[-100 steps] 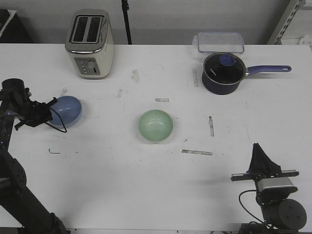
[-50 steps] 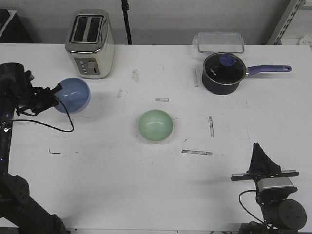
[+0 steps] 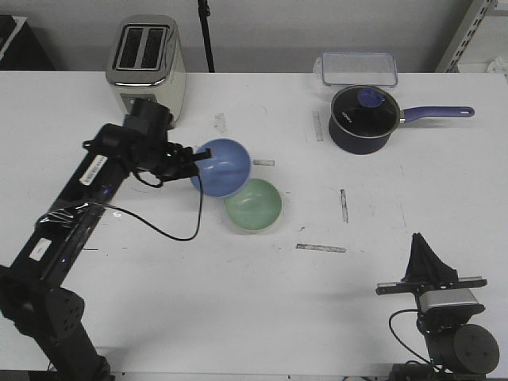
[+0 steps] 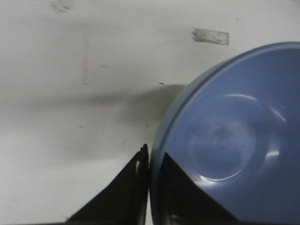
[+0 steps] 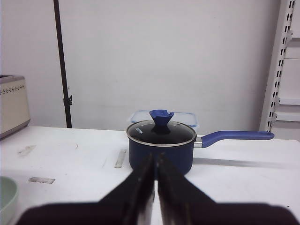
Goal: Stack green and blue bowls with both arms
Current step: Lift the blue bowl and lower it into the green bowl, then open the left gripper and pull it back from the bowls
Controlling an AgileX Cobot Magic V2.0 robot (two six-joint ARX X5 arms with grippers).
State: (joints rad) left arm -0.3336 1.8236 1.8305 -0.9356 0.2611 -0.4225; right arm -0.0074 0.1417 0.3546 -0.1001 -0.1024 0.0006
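My left gripper [image 3: 193,161] pinches the rim of the blue bowl [image 3: 224,167] and holds it tilted over the middle of the desk [image 3: 238,302]. The green bowl [image 3: 255,206] sits just beside it. My right gripper [image 5: 154,180] is pressed together near the front right corner.

White table [image 3: 238,317] carries a toaster [image 3: 147,67] upper left, saucepan [image 3: 363,117] and clear container [image 3: 359,68] upper right, green bowl [image 3: 254,205] centre, with what may be tape scraps [image 3: 321,248].

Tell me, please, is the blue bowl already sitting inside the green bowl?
No, the blue bowl is tilted in the left gripper, beside the green bowl.
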